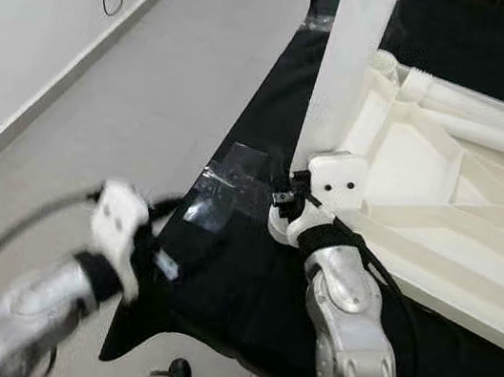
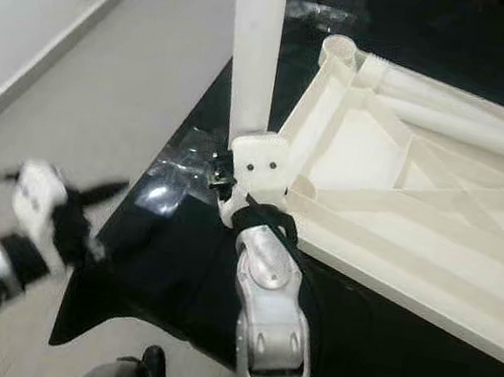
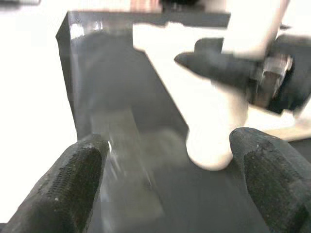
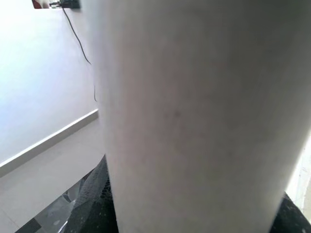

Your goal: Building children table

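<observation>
Right gripper [image 1: 291, 198] reaches forward, clenched around the upright white table leg [image 1: 347, 69]; left gripper [image 3: 165, 179] hovers beside it, fingers spread.

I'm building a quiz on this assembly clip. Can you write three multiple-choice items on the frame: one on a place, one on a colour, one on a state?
1. Where is the right hand?
A. At the base of the upright table leg
B. On the floor by the wall
C. At the tabletop's far corner

2. What colour is the mat under the table parts?
A. Red
B. Black
C. Yellow

3. How do the left hand's fingers stand?
A. Clamped on a cable
B. Shut on the leg
C. Apart, nothing between them

Answers:
1 A: its wrist meets the table leg where the leg joins the upturned tabletop.
2 B: dark sheet on the pale floor.
3 C: the left wrist view shows a wide gap.
</observation>
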Robot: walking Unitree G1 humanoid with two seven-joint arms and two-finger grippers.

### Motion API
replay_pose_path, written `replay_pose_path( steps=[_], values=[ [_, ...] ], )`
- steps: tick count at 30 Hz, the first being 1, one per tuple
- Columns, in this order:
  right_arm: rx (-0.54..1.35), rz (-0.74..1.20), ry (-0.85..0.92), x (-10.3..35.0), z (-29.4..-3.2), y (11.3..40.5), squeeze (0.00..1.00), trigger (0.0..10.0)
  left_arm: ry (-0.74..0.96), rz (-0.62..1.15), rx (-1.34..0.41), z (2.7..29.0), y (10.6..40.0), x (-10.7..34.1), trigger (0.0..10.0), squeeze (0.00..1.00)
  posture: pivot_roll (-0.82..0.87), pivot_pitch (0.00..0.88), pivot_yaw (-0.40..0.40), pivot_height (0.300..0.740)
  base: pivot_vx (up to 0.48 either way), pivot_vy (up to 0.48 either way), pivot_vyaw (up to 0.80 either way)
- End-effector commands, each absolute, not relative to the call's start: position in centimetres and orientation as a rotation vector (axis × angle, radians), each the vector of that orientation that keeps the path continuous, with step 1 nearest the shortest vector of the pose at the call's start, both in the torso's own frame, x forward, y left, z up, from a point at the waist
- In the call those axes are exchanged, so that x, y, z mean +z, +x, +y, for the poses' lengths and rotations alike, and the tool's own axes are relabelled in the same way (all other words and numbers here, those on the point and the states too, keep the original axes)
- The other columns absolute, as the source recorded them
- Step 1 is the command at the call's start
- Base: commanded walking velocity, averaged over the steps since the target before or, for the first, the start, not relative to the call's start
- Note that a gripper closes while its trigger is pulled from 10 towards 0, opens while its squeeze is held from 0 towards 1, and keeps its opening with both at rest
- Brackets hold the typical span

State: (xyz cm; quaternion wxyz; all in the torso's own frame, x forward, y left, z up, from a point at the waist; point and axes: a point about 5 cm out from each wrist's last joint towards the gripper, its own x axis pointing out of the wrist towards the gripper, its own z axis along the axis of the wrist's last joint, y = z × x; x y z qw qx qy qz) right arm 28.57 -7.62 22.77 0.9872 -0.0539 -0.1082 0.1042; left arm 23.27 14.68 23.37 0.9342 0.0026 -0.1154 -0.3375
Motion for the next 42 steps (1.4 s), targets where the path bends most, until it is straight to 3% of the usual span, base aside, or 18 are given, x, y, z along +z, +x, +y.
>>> replay_pose_path(
  steps=[1,2,3,11,16,22,26,32,33,40,41,42],
  values=[
    [0.103,0.058,-0.099,17.5,-9.4,29.6,0.0,10.0,-0.01,-0.247,-0.73,15.0,23.5,24.5,10.0,0.0,0.04,0.272,0.06,0.74,0.0,0.0,0.0],
    [0.103,0.058,-0.099,17.5,-9.4,29.6,0.0,10.0,-0.01,-0.247,-0.73,15.0,23.5,24.5,10.0,0.0,0.04,0.272,0.06,0.74,0.0,0.0,0.0],
    [0.093,0.04,-0.08,17.8,-9.3,30.2,0.0,10.0,-0.03,-0.356,-0.816,15.0,24.4,28.2,10.0,0.0,0.03,0.251,0.069,0.74,0.0,0.0,0.0],
    [0.105,0.003,-0.018,18.0,-8.6,30.5,0.0,10.0,-0.133,-0.483,-0.981,14.4,25.9,33.5,10.0,0.0,0.02,0.225,0.086,0.74,0.0,0.0,0.0],
    [0.121,-0.016,0.01,18.1,-8.3,30.4,0.0,10.0,-0.213,-0.503,-1.072,13.6,27.1,35.5,10.0,0.0,0.02,0.223,0.095,0.74,0.0,0.0,0.0],
    [0.14,-0.044,0.036,18.5,-7.8,30.3,0.0,10.0,-0.284,-0.406,-1.25,11.1,29.0,36.9,10.0,0.0,0.02,0.223,0.107,0.74,0.0,0.0,0.0],
    [0.166,-0.066,0.062,19.0,-7.0,30.3,0.0,10.0,-0.252,-0.266,-1.392,9.6,30.4,36.6,10.0,0.0,0.03,0.233,0.117,0.74,0.0,0.0,0.0],
    [0.192,-0.086,0.058,19.3,-6.5,30.2,0.0,10.0,-0.202,-0.221,-1.437,9.1,30.7,36.3,10.0,0.0,0.03,0.236,0.124,0.74,0.0,0.0,0.0],
    [0.232,-0.109,0.054,19.7,-5.7,29.9,0.0,10.0,-0.128,-0.193,-1.459,8.5,31.0,36.1,10.0,0.0,0.03,0.24,0.132,0.74,0.0,0.0,0.0],
    [0.28,-0.134,0.055,20.1,-5.0,29.7,0.0,10.0,-0.006,-0.228,-1.375,7.7,32.1,36.7,10.0,0.0,0.04,0.239,0.133,0.74,0.0,0.0,0.0],
    [0.291,-0.139,0.057,20.2,-4.8,29.6,0.0,10.0,0.027,-0.259,-1.332,7.6,32.6,37.1,3.3,0.0,0.04,0.238,0.132,0.74,0.0,0.0,0.0],
    [0.291,-0.139,0.057,20.2,-4.8,29.6,0.0,10.0,0.027,-0.259,-1.332,7.6,32.6,37.1,3.3,0.0,0.04,0.238,0.132,0.74,0.0,0.0,0.0]
  ],
)
